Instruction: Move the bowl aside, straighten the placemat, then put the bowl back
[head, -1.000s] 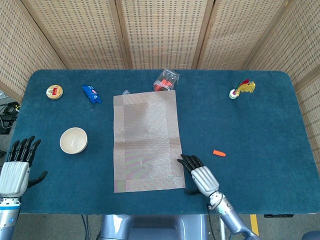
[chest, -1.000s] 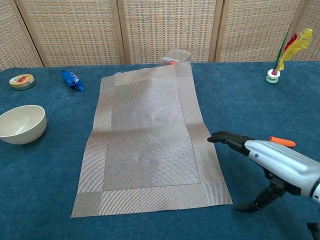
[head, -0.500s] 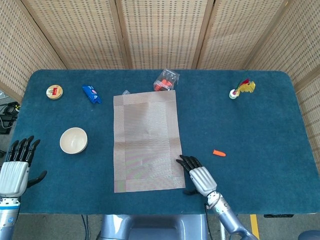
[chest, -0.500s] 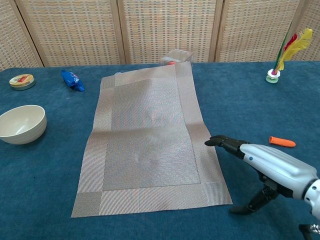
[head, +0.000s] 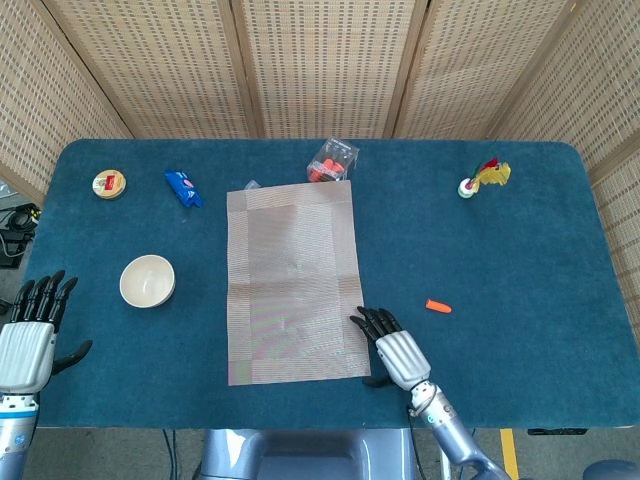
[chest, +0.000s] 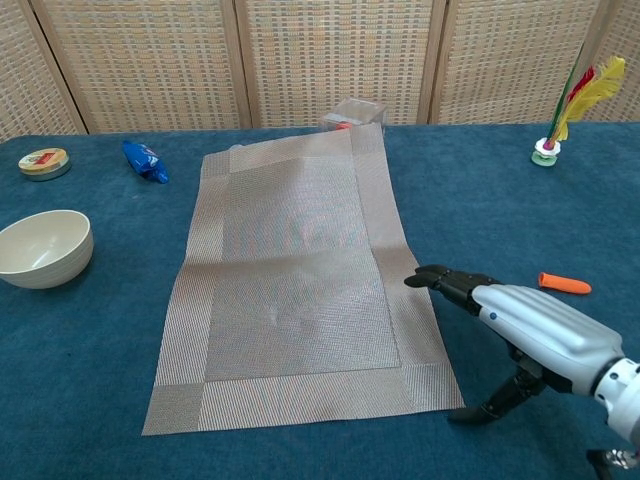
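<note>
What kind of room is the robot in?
Probably a robot practice room, not a real kitchen: woven screens stand behind a blue cloth-covered table, with only a placemat, a bowl and small odd things.

We see a long rectangular table covered in deep teal-blue felt, its corners rounded. Behind its far edge stands a folding screen of woven beige cane panels in pale wooden frames, angled inward at left and right. At the near left, beyond the table edge, black cables lie on a grey floor. Near the right front, a strip of yellow floor tape shows below the table. The light is even and soft.
</note>
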